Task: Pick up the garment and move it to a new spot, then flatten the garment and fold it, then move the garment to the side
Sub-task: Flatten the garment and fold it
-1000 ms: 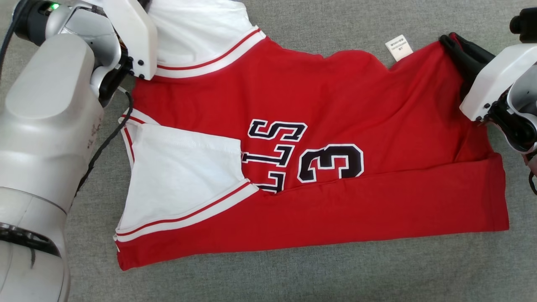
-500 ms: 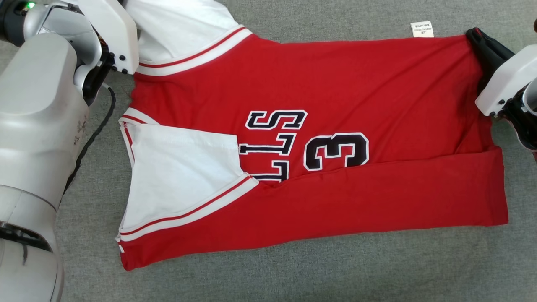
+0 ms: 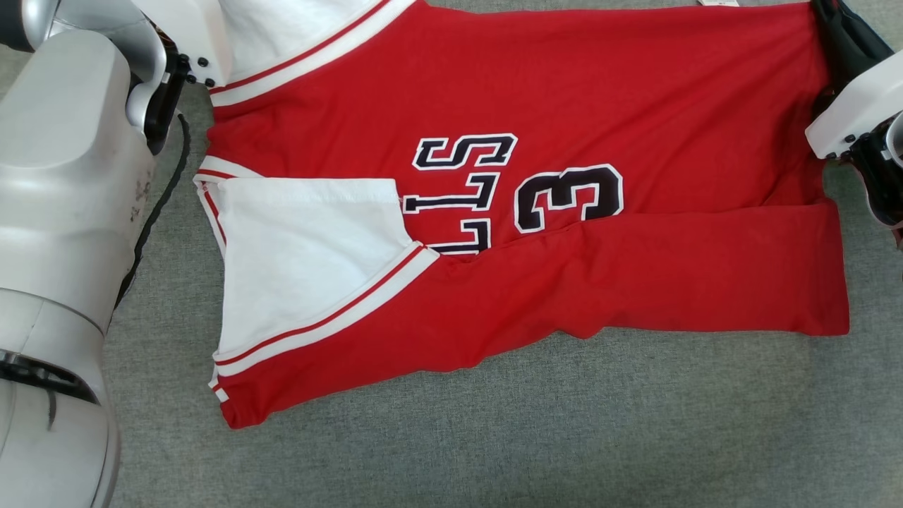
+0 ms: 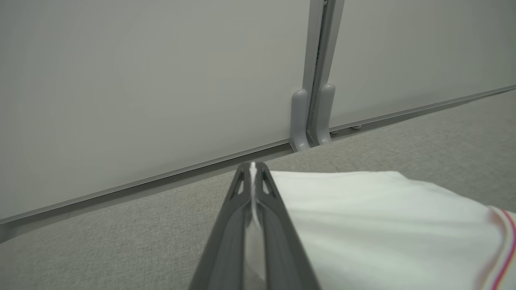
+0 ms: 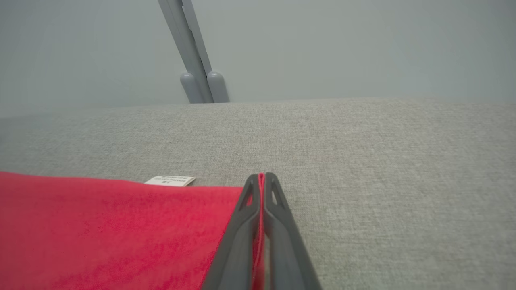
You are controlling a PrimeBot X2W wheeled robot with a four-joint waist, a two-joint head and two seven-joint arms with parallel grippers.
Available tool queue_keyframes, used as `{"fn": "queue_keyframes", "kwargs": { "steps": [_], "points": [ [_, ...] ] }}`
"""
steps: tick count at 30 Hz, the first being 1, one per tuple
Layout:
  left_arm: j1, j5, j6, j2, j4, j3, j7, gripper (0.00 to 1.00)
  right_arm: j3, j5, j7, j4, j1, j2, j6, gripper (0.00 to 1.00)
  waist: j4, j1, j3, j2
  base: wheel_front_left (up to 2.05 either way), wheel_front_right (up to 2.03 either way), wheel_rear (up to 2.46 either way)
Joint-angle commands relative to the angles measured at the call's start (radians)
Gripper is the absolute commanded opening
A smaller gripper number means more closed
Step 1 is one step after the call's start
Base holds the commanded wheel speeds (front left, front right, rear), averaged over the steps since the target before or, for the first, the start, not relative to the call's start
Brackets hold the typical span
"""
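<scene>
The jersey (image 3: 564,92) lies spread across the grey desk (image 3: 494,437), its far edge stretched between the two arms and its near long edge already folded up over the lower part of the lettering. The left fingers (image 4: 231,225) are pressed together on a thin bit of the white sleeve (image 4: 363,217), and the right fingers (image 5: 240,233) pinch the red corner near the care label (image 5: 170,181). Both holds sit right at the fingertips, so a hard pull apart could probably slip the cloth free at either end. Because the left hold is on the sleeve and not the red body, tension there may stretch the sleeve and leave the shoulder slack, and the next fold would then come out skewed. If one arm moved ahead of the other, the far edge would likely twist. The desk's covering looks woven and slightly rough, so dragging the jersey could catch the folded strip (image 3: 670,282) and open or bunch it; it already ripples near the middle. Past the desk stand plain pale wall panels (image 4: 141,80), joined by a grey post (image 4: 318,60) with two rounded feet.
</scene>
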Motion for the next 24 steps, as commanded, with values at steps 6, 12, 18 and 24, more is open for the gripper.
{"fn": "queue_keyframes", "kwargs": {
  "steps": [6,12,18,24],
  "points": [
    [0.000,-0.007,-0.033,-0.009,0.032,-0.014,-0.039,0.00,0.012,-0.012,-0.082,-0.012,-0.002,0.001,-0.002,0.00,0.003,0.0000,-0.024,0.0000,0.00,0.00,0.00],
    [0.023,-0.015,-0.056,-0.002,0.025,-0.027,-0.074,0.00,-0.075,-0.034,-0.094,-0.091,0.050,-0.032,-0.002,0.00,0.010,0.0000,-0.071,0.0000,0.00,0.00,0.00],
    [0.088,-0.046,-0.069,0.020,-0.020,-0.043,-0.088,0.00,-0.185,-0.076,-0.094,-0.235,0.207,-0.062,-0.002,0.00,0.019,0.0000,-0.137,0.0000,0.00,0.00,0.00],
    [0.191,-0.106,-0.068,0.070,-0.148,-0.096,-0.035,0.00,-0.224,-0.073,-0.094,-0.298,0.325,-0.091,-0.002,0.00,0.034,0.0000,-0.192,0.0000,0.00,0.00,0.00]
  ]
}}
